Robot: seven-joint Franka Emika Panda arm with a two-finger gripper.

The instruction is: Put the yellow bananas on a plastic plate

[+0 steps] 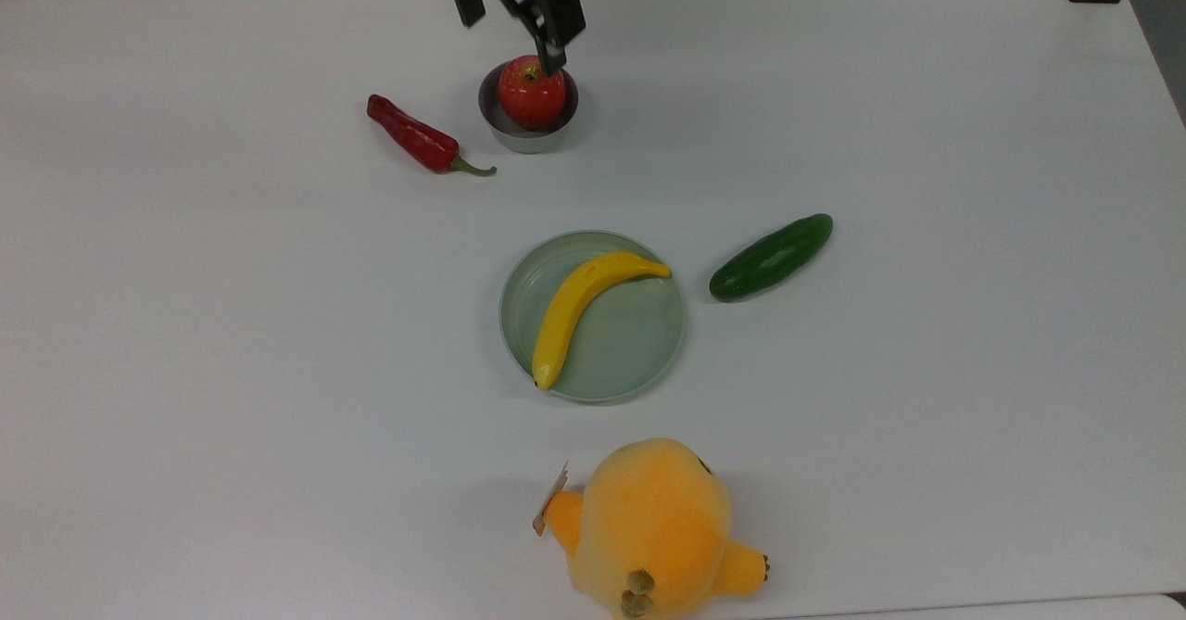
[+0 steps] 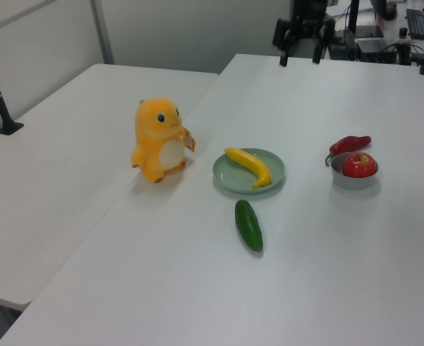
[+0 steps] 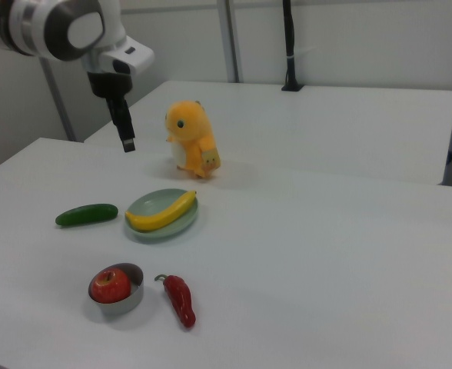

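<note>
The yellow banana (image 1: 579, 310) lies diagonally across the pale green plastic plate (image 1: 639, 360) in the middle of the table, its dark tip over the near rim. It also shows in the left view as banana (image 2: 249, 166) on plate (image 2: 230, 177), and in the right view as banana (image 3: 163, 214) on plate (image 3: 145, 201). My gripper (image 1: 512, 19) hangs high above the table at the top view's upper edge, far from the plate. It is open with nothing between its fingers, as the gripper (image 2: 298, 58) in the left view also shows. In the right view the gripper (image 3: 127, 142) is seen side-on.
A dark green cucumber (image 1: 771, 257) lies to the top view's right of the plate. An orange plush toy (image 1: 649, 527) sits near the front edge. A red apple (image 1: 531, 92) rests in a small grey bowl (image 1: 519, 141), with a red chili pepper (image 1: 412, 135) beside it.
</note>
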